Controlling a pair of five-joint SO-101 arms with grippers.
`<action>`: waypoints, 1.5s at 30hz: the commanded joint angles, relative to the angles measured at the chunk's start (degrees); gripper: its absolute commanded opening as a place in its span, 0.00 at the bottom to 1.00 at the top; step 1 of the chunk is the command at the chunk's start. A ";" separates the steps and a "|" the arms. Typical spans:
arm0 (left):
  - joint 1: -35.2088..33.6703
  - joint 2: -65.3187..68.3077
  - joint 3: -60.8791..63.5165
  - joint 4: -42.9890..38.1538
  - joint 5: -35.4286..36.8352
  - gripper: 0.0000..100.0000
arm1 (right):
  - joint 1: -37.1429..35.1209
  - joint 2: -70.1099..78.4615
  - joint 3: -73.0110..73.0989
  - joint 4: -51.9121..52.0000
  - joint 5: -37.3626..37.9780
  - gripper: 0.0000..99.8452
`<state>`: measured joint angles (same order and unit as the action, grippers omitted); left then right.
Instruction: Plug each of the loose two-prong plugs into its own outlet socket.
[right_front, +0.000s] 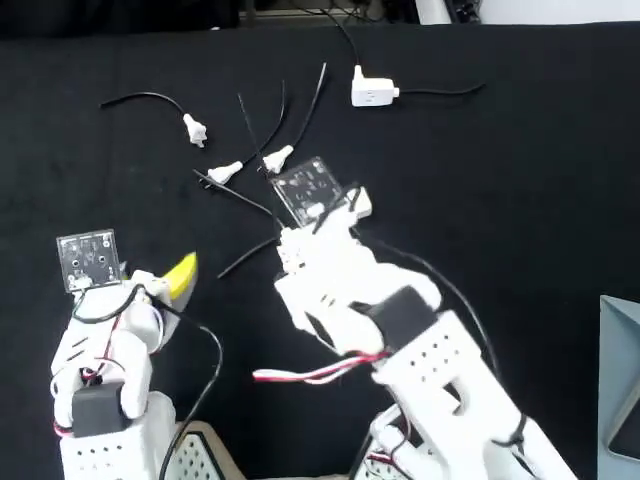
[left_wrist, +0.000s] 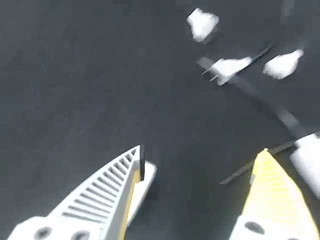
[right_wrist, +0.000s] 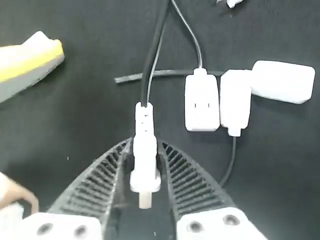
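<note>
The right gripper (right_wrist: 146, 147) clamps a white plug (right_wrist: 144, 125) near an outlet (right_wrist: 202, 102); the left gripper (left_wrist: 200, 152) gapes wide.

Loose plugs (left_wrist: 227, 67), three: blurred (left wrist view), prongs discernible on one only. Outlet socket (right_front: 361, 203): mostly hidden beneath right arm (right_front: 400, 320). Grey object (right_front: 622, 375): cut off by high view's edge.
</note>
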<state>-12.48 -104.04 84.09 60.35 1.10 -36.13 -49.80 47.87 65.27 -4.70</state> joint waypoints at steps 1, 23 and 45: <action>7.69 -0.26 -4.00 -4.57 5.01 0.35 | 0.35 -5.05 6.29 -8.26 1.85 0.01; 22.55 -0.18 1.10 -7.91 -1.32 0.29 | -10.64 -8.40 20.88 -24.97 2.55 0.01; 29.85 -0.26 -3.74 1.76 -6.33 0.29 | -10.64 -8.40 23.87 -27.16 2.55 0.01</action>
<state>14.42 -104.31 83.91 59.38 -3.47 -45.89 -57.27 72.04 39.34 -2.42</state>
